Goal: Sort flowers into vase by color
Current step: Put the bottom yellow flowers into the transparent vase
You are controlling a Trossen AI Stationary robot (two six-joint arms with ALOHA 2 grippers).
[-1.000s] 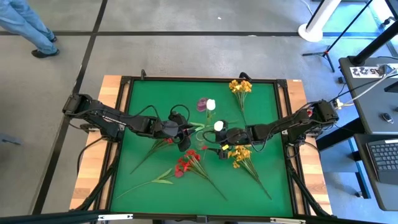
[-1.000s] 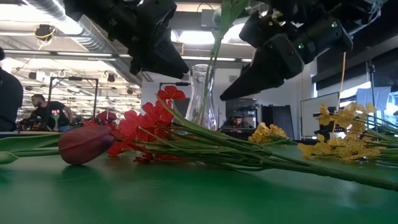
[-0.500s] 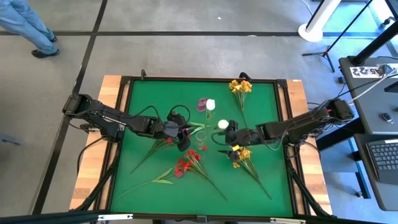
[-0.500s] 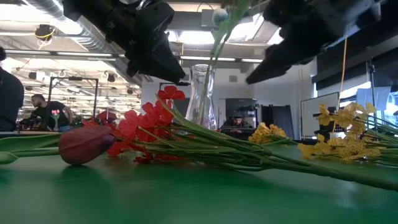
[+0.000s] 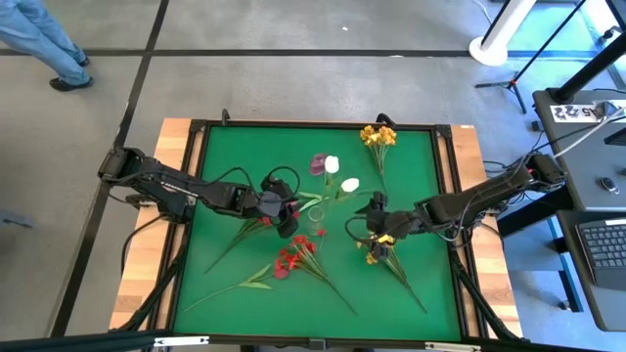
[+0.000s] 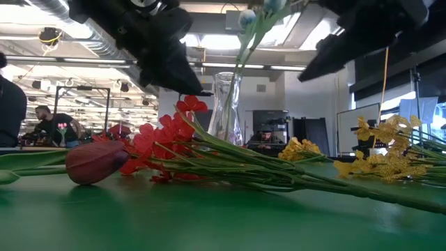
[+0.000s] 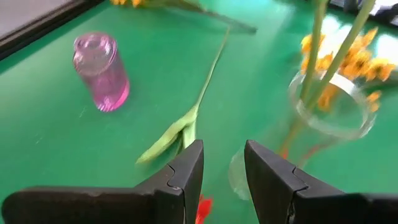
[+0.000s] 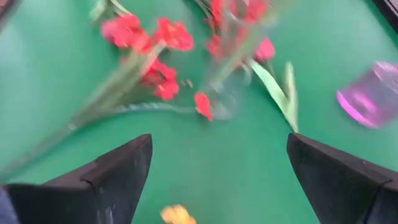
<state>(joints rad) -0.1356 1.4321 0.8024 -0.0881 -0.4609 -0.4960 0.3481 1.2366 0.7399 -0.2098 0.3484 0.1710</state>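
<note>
The clear glass vase [image 5: 320,233] stands near the middle of the green-covered table [image 5: 225,156], and two green stems lean out of it toward the far right; one ends in a white tulip-like bud [image 5: 349,185]. The other ends in a second white bud [image 5: 332,164], seen from above beside the pink tinted glass vase [image 5: 318,163] toward the far edge.

The left gripper [image 5: 285,217] hovers just beside the clear vase, probably to steady it; its fingers [image 7: 186,177] stand a narrow gap apart and grip nothing. The right gripper [image 5: 373,224] hangs to the right of the clear vase, over the head of a yellow-orange blossom spray [image 5: 380,242], fingers [image 8: 118,171] spread wide and empty. That suggests a yellow spray is next.

Unsorted flowers remain on the table: red blossom sprays [image 5: 291,259] toward the near edge, another yellow-orange spray [image 5: 378,136] at the far edge, and a dark red tulip-like bud [image 6: 95,162] lying close to the low camera.

Hard to make out:
- The stem bases inside the clear vase are blurred.
- In the low view both grippers are cut off at the top.
- Whether the left gripper touches the vase cannot be told.
</note>
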